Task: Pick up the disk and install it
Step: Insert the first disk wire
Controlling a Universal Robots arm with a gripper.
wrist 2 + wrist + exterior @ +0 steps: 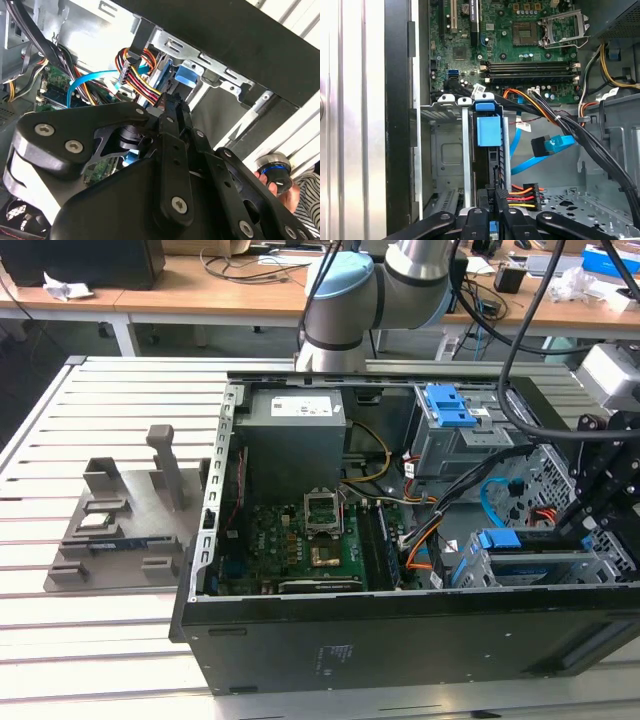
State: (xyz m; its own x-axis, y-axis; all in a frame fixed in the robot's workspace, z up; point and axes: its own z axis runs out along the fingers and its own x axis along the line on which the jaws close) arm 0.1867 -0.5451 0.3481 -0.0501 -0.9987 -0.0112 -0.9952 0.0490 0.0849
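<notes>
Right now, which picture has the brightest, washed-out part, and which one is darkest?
In the first wrist view, the table beside the computer case glares almost white. In the second wrist view, the gripper looms big and dark up close, shadowing the disk. The exterior view is evenly lit.

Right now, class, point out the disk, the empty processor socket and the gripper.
disk point(488, 131), first wrist view, on its blue front tab in the drive cage.
processor socket point(526, 31), first wrist view, on its open centre.
gripper point(494, 200), first wrist view, between its fingertips.
</notes>
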